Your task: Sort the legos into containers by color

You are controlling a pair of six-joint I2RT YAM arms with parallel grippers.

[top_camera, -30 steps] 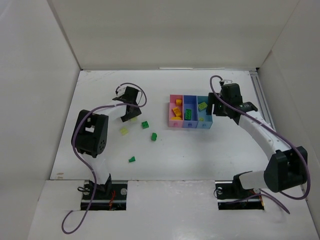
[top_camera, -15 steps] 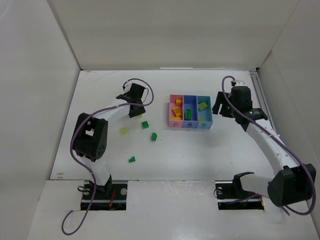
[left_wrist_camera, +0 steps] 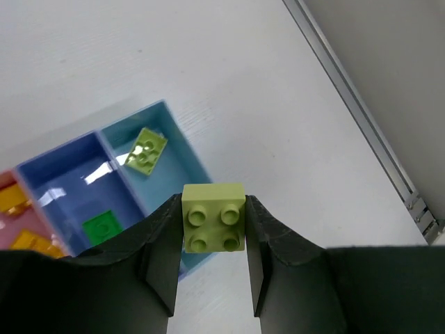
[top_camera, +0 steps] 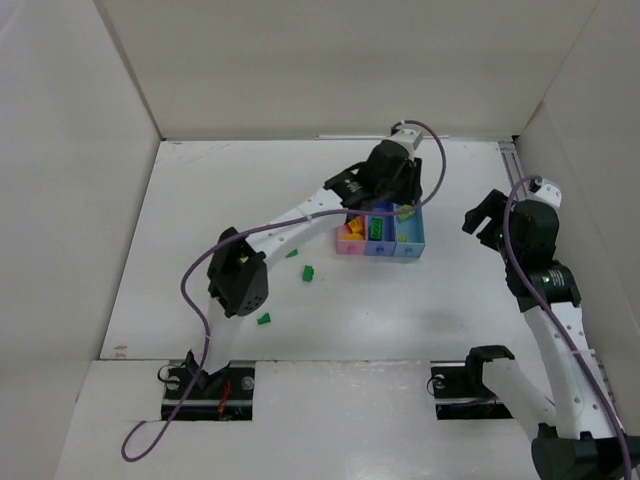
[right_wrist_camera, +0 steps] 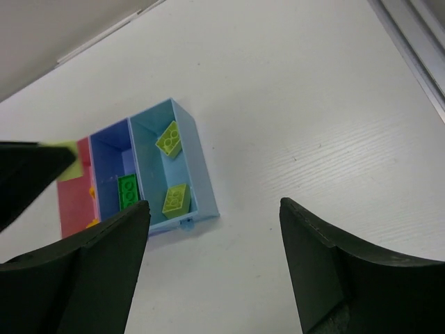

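Lime brick (left_wrist_camera: 213, 226) clamped by its sides in left gripper (left_wrist_camera: 213, 240), studs toward the wrist camera, poised over the near edge of light blue bin (left_wrist_camera: 132, 115). Two lime bricks (right_wrist_camera: 176, 200) already inside. Right gripper (right_wrist_camera: 212, 209) spread wide and empty, well apart to the bins' right. Likely hazard if released here: off-centre drop, clipping the wall and bouncing onto table (top_camera: 200, 200) or into blue bin (left_wrist_camera: 59, 149).

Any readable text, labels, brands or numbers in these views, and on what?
None can be read.
Studs of the pale lime plastic brick in the left pincer: too blurred for any embossing.
On the joined pink, blue and light blue plastic bins: no label visible.
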